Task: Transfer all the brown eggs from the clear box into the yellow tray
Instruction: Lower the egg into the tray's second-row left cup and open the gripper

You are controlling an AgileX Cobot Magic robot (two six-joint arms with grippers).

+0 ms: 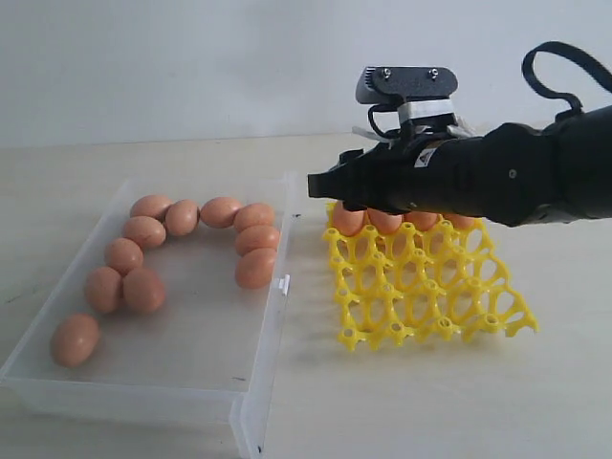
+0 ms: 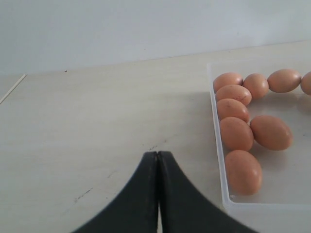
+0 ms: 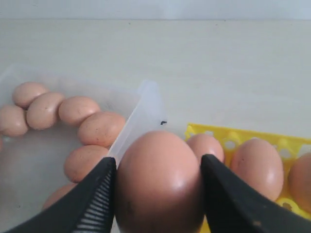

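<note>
Orange-brown oval egg (image 3: 158, 179) is clamped in the right gripper (image 3: 158, 206), above the occupied row's end on the bright yellow plastic lattice tray (image 1: 430, 287). Lower it squarely into a free cup beside the seated eggs (image 1: 385, 222); release gently.

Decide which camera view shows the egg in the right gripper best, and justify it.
The right wrist view: the held egg fills the foreground between the right gripper's fingers. In the exterior view the arm covers that spot, so it cannot be singled out. The left wrist view misses it.
</note>
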